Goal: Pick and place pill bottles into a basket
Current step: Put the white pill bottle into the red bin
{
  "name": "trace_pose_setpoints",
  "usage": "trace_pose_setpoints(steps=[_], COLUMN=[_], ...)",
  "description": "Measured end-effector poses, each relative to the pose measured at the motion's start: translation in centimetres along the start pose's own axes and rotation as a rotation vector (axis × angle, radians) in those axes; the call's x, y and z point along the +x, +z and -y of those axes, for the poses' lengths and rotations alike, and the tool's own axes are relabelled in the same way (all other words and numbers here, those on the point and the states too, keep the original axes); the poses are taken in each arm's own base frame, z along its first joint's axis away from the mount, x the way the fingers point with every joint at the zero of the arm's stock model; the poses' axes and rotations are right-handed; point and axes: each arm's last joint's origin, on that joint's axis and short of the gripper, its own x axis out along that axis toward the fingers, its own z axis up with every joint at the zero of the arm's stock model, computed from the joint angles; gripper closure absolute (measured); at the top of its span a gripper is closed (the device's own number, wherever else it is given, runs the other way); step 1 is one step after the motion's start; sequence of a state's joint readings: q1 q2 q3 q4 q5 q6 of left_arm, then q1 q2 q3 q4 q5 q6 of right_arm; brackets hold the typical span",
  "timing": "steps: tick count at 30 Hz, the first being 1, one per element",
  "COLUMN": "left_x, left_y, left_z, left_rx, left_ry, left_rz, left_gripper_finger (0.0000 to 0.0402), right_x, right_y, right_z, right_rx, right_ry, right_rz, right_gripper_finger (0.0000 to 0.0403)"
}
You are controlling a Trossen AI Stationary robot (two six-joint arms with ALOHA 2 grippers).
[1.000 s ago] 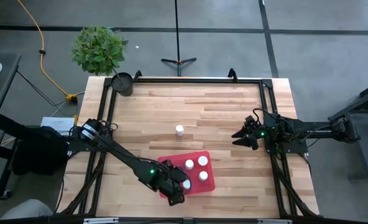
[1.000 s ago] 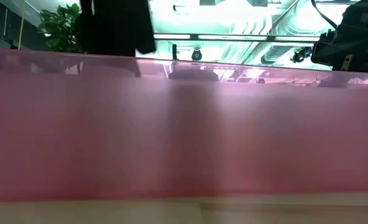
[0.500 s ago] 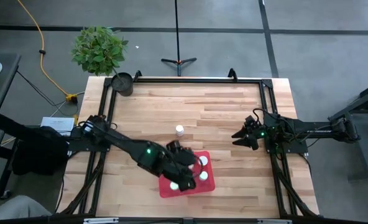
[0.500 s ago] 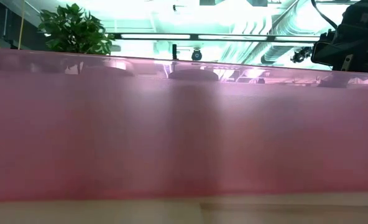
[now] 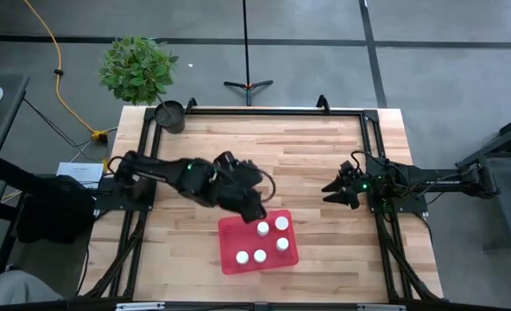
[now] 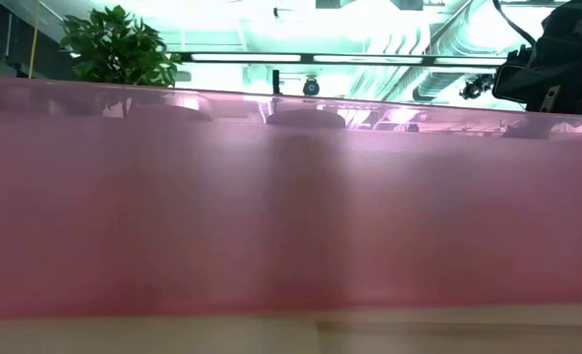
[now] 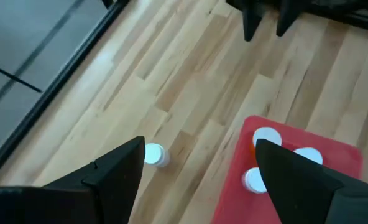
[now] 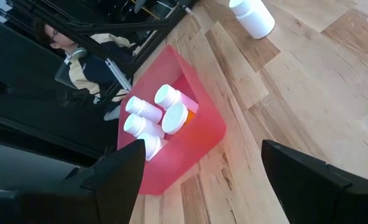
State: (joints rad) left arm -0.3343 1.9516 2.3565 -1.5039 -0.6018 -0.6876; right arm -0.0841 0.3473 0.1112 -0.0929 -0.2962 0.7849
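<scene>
Two dark fingers [image 7: 109, 180] of the left gripper [image 7: 199, 146] spread well apart, nothing between them, hovering above bare wooden table [image 5: 316, 147]. Just below and between those fingers in the left wrist view, nearer one of them, a single white-capped pill bottle [image 7: 154, 154] upright on the planks, untouched; hidden under the left arm in the high view. Beside it, apart, the red tray [image 5: 230, 231] near the table's front edge, with five pill bottles [image 5: 262, 228] upright inside, clustered, one with an orange body [image 8: 183, 115]. Nothing between the left gripper and the single bottle. Farther off, the right gripper [image 5: 333, 192] waiting over the table's right side, likewise wide apart and empty, aimed toward the tray. Most of the low view filled by the tray's pink wall [image 6: 291, 197]. At the table's far left corner a potted plant in a dark round pot [image 5: 170, 115]; beyond it on the floor a black tripod stand [image 5: 248, 84]. Past the table's front edge, a seated person [image 8: 78, 56].
</scene>
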Motion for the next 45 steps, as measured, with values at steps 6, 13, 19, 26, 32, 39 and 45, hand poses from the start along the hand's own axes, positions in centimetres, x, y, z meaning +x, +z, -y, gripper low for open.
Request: trace_pose_setpoints(steps=[6, 13, 19, 26, 32, 39, 45], left_x=[1.1, 3.9, 6.2, 9.6, 12.3, 14.2, 15.0], left_y=[1.0, 2.0, 2.5, 1.3, -0.4, -1.2, -0.6], left_z=[-2.5, -4.9, -6.3, -7.5, -8.0, -7.7, -7.0], left_rx=[-0.094, -0.231, -0.248, -0.255, -0.234, -0.207, -0.199], left_ry=[-0.020, -0.036, -0.024, 0.027, 0.041, -0.035, -0.109], left_rz=[-0.096, -0.246, -0.307, -0.452, -0.589, -0.628, -0.540], left_gripper_finger=[0.0064, 0.0064, 0.0064, 0.0064, 0.0064, 0.0064, 0.0064], right_x=[0.0, 0.0, 0.0, 0.0, 0.0, 0.0, 0.0], right_y=[0.0, 0.0, 0.0, 0.0, 0.0, 0.0, 0.0], right_z=[0.0, 0.0, 0.0, 0.0, 0.0, 0.0, 0.0], right_rx=[-0.004, -0.022, -0.026, -0.027, -0.037, -0.047, -0.052], right_ry=[0.000, 0.001, 0.001, 0.001, 0.004, 0.004, 0.004], right_rz=[0.000, -0.002, -0.002, -0.002, -0.005, -0.005, -0.005], right_gripper_finger=[0.0091, 0.0091, 0.0091, 0.0091, 0.0091, 0.0091, 0.0091])
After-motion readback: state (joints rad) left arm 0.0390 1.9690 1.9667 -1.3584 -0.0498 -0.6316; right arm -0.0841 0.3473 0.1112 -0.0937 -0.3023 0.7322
